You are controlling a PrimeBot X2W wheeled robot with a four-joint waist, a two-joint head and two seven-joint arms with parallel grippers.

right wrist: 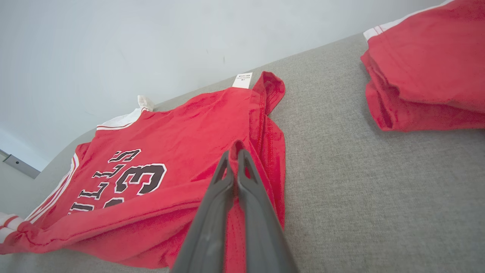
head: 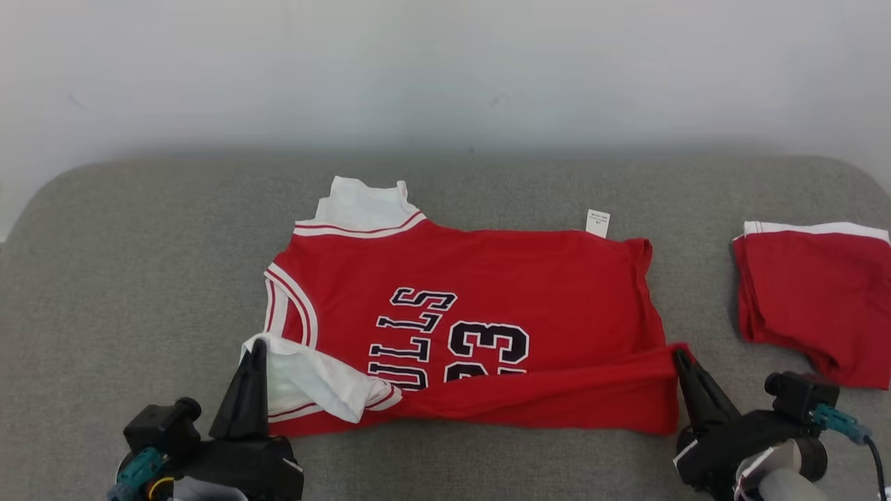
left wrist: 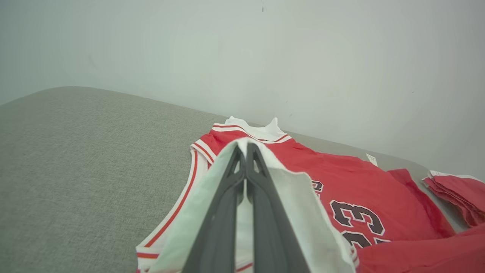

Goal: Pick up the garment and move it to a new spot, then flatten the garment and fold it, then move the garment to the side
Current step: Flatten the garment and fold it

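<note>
The garment (head: pixel 501 292) is a red sleeveless jersey with black lettering and white trim, lying sideways on the grey cushion (head: pixel 139 264), neck to the left. Its near long edge is lifted and partly turned over. My left gripper (head: pixel 256 346) is shut on the white-lined shoulder corner (left wrist: pixel 288 197) at the near left. My right gripper (head: pixel 679 353) is shut on the red hem corner (right wrist: pixel 235 146) at the near right. The same jersey (right wrist: pixel 170 151) spreads out to the left of the right fingers (right wrist: pixel 257 212). A fold of cloth between the two grippers hides the lower part of the lettering.
A second red garment (head: pixel 818 292), folded with a white edge, lies at the cushion's right end, also as a folded red garment (right wrist: pixel 428 72) in the right wrist view. A pale wall (head: pixel 445 69) rises behind the cushion. Bare grey cushion stretches to the left of the jersey.
</note>
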